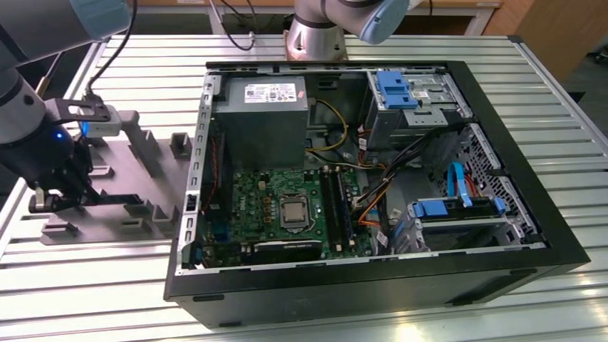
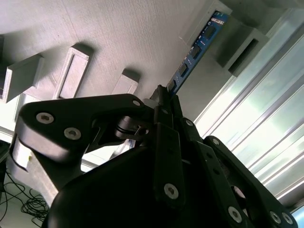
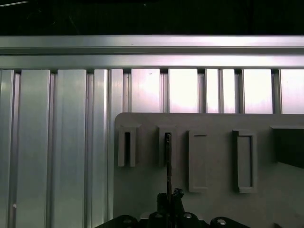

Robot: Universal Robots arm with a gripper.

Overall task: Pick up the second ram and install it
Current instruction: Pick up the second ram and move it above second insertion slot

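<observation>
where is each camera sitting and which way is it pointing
Exterior view: off the arm, high up, looking down on the open computer case and grey fixture tray at the exterior view's left; the arm and pincer show over the tray.
Second wrist view: on the wrist, looking along the pincer's black links to the second ram pinched at its tips.
First wrist view: on the wrist, facing the tray and slatted table; the pincer tips show.
Shared: both wrist views show ram, pincer and tray.

Bright room light; hard glare off table slats [image 3: 147, 90] in both wrist views, gripper [image 2: 165, 95] dark against it, short shadows on grey fixture plate [image 2: 118, 33], computer case [image 1: 380, 288] interior dim.
</observation>
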